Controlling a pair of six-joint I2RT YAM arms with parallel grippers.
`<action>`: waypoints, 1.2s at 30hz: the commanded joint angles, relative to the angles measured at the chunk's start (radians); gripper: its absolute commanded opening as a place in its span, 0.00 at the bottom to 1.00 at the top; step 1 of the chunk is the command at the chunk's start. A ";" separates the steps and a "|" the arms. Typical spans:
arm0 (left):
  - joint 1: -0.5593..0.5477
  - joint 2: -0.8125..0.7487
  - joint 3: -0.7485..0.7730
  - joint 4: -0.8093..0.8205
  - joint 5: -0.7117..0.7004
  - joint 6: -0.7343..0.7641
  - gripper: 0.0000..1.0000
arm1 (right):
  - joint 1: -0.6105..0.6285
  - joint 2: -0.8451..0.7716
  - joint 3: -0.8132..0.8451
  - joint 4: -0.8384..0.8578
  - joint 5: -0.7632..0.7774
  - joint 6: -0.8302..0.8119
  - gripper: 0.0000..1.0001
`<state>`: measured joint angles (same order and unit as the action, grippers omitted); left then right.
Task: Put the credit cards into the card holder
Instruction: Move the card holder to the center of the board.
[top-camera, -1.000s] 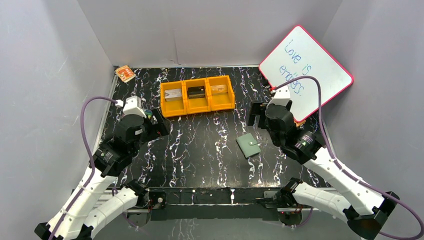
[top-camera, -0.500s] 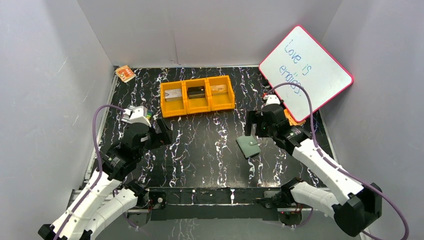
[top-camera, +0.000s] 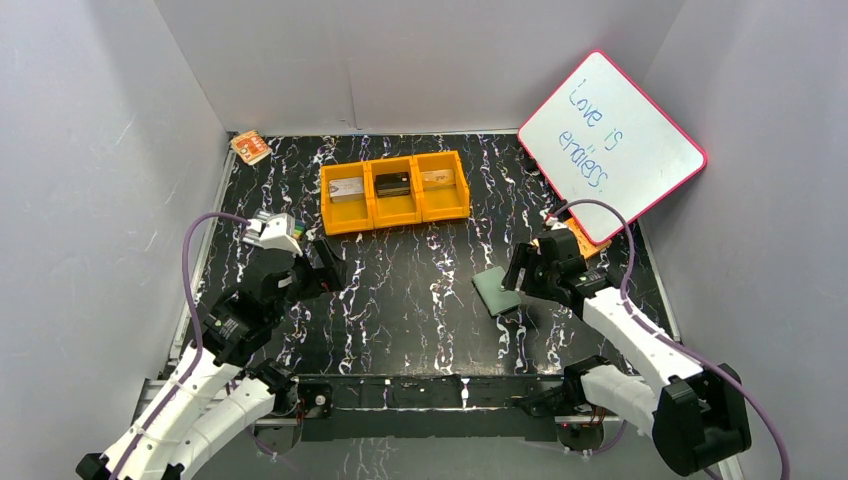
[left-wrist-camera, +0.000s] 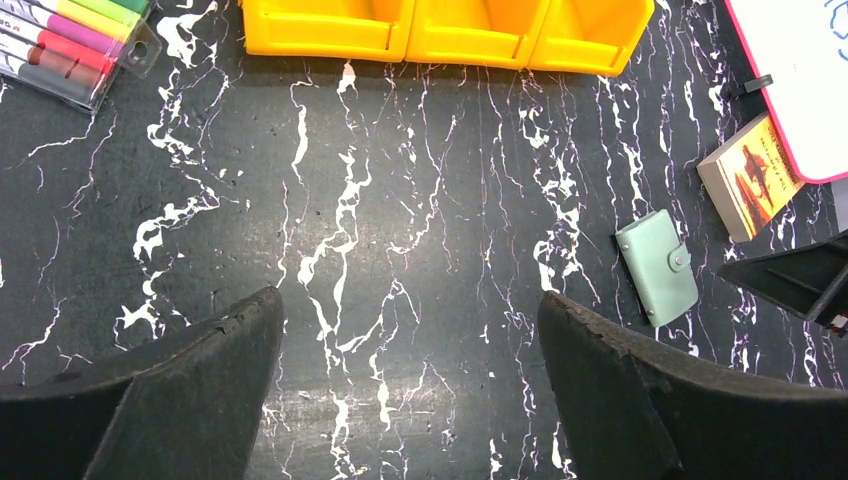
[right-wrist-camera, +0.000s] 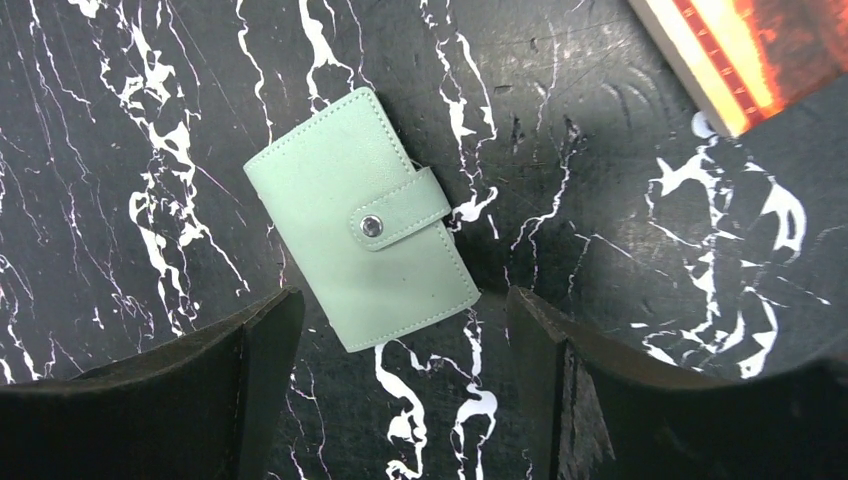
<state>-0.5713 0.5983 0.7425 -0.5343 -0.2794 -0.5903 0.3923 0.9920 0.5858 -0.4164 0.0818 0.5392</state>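
Card holder (right-wrist-camera: 365, 265): it lies flat on the worktop (right-wrist-camera: 120, 120), over on the right side. It is snapped shut and sits a bit crooked.
Right tool (right-wrist-camera: 398, 300): its fingers are spread wide with nothing in them. It hangs right over the card holder.
Left tool (left-wrist-camera: 408, 300): it is spread wide too and holds nothing. It is over bare worktop, well apart from the card holder.
Credit cards (top-camera: 392, 183): there are three, one in each box of the orange tray (top-camera: 395, 212) at the back. None are in the holder yet.
Step now: it looks like the right tool means to grab the card holder.
How to do it well: turn to match the crooked holder. Go low, because it is thin. Pinch its two long edges softly, away from the snap tab.
Worktop: it is black and hard with white cracks. It looks smooth, so the holder may slide.
Room: the walls are grey. A whiteboard (top-camera: 610, 140) leans on the right with a small book (left-wrist-camera: 750, 175) beside it. Markers (left-wrist-camera: 70, 45) lie on the left.
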 joint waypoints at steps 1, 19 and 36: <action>0.004 -0.001 -0.008 0.012 0.006 0.015 0.94 | -0.005 0.038 -0.012 0.129 -0.056 0.034 0.80; 0.004 -0.018 -0.015 0.020 0.028 0.016 0.94 | -0.006 0.206 -0.061 0.233 -0.124 0.003 0.69; 0.004 -0.019 -0.015 0.029 0.078 0.021 0.94 | 0.132 0.148 -0.149 0.248 -0.117 0.022 0.53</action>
<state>-0.5713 0.5919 0.7280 -0.5217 -0.2317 -0.5831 0.4461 1.1442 0.4477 -0.1505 -0.0586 0.5491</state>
